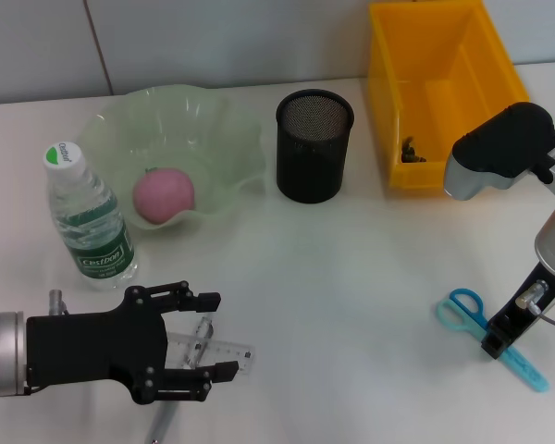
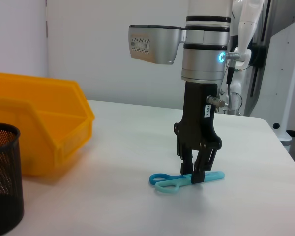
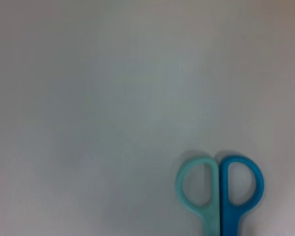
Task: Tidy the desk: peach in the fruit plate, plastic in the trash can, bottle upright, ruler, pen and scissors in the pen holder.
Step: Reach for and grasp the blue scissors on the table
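A pink peach (image 1: 164, 194) lies in the pale green fruit plate (image 1: 224, 139). The bottle (image 1: 88, 224) stands upright left of the plate. The black mesh pen holder (image 1: 314, 146) is at the middle back. My left gripper (image 1: 215, 335) is open at the front left, fingers on either side of the clear ruler (image 1: 224, 352). A grey pen (image 1: 159, 427) pokes out below the gripper. My right gripper (image 1: 493, 347) (image 2: 193, 176) points straight down, shut on the blue scissors (image 1: 467, 310) (image 2: 167, 181) (image 3: 219, 187), which lie flat on the desk.
A yellow bin (image 1: 462, 37) (image 2: 64, 123) stands at the back right with a small dark scrap (image 1: 409, 150) inside. The pen holder's rim (image 2: 5, 135) shows in the left wrist view.
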Robot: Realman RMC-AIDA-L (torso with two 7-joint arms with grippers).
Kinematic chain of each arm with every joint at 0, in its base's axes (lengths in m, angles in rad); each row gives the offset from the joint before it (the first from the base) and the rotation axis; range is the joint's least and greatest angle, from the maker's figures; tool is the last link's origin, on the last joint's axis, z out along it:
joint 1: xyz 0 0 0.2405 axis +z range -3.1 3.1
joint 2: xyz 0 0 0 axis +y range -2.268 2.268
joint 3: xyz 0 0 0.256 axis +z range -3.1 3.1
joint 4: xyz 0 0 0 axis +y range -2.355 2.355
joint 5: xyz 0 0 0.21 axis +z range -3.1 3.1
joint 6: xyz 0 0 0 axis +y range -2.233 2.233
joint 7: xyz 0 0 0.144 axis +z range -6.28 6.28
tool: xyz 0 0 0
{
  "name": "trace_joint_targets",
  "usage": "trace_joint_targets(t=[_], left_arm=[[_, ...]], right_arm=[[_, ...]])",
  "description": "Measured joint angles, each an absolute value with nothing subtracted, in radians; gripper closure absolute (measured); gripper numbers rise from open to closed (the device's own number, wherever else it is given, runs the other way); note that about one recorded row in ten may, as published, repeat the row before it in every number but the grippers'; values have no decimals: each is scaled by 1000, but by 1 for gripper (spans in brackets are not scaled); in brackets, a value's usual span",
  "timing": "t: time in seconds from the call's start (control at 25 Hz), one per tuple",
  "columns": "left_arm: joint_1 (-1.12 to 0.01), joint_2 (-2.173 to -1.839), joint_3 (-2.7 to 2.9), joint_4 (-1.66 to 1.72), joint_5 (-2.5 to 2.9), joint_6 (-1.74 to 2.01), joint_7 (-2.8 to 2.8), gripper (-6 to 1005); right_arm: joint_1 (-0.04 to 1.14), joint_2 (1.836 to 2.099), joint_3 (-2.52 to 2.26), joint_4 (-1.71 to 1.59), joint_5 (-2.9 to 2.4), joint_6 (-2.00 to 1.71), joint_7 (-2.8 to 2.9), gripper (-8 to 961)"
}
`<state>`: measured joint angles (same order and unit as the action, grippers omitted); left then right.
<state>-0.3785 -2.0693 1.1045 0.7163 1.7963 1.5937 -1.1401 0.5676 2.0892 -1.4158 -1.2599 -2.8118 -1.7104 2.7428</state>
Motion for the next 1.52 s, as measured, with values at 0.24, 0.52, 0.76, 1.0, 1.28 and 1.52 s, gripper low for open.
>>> trace_joint_targets(t=[0.24, 0.52, 0.76, 1.0, 1.28, 1.52], left_arm=[[-382, -2069, 1104, 716, 1796, 1594, -1141, 189], [-382, -2069, 1104, 716, 1796, 1594, -1141, 189], [-382, -2069, 1104, 717, 1796, 1594, -1141, 190], [-382, -2069, 1103, 719, 1794, 1593, -1141, 190], [-382, -2069, 1103, 719, 1793, 1591, -1141, 190], [-382, -2069, 1103, 719, 1793, 1589, -1141, 191]], right_arm=[[568, 2089, -1416, -1259, -2810, -1710, 2743, 646], [568, 2089, -1416, -1259, -2810, -1711, 2743, 647], [569, 2089, -1422, -1259, -2810, -1710, 2743, 648], [569, 2089, -1430, -1259, -2811, -1710, 2743, 649], [569, 2089, -1430, -1259, -2812, -1710, 2744, 650], [569, 2089, -1430, -1258, -2812, -1710, 2744, 651]])
